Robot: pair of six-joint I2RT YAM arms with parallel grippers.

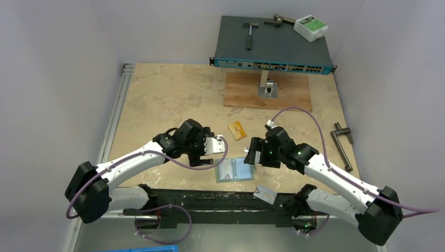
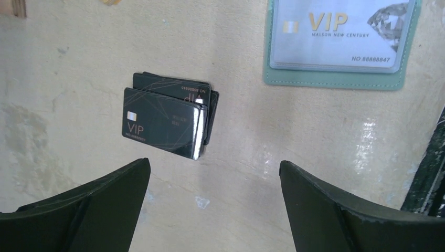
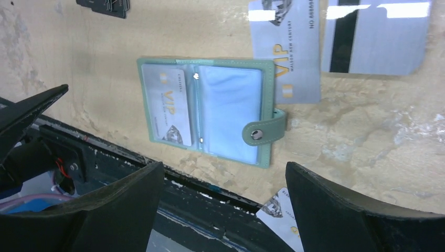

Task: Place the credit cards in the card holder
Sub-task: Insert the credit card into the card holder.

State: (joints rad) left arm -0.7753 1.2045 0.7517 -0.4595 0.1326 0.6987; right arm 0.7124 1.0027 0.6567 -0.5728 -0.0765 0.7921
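Note:
The teal card holder [image 1: 244,172] [image 3: 204,63] [image 2: 336,80] lies open flat near the table's front edge. One silver credit card [image 3: 168,105] [image 2: 336,31] sits in its left clear pocket. Two more silver cards [image 3: 286,52] [image 3: 375,37] lie just beyond its snap-tab side. An orange card [image 1: 237,130] lies farther back. Another silver card [image 1: 265,195] [image 3: 278,215] rests on the black front rail. My left gripper [image 1: 205,153] [image 2: 214,163] hovers open beside the holder's far left corner. My right gripper [image 1: 253,156] [image 3: 224,165] stands open above its right side. Neither holds anything.
A stack of black cards [image 2: 168,118] [image 3: 102,6] lies on the table just beyond the holder, under my left gripper. At the back are a network switch [image 1: 273,47] carrying hammers and a wooden board [image 1: 294,94] with a metal bracket. A metal crank [image 1: 342,142] lies right.

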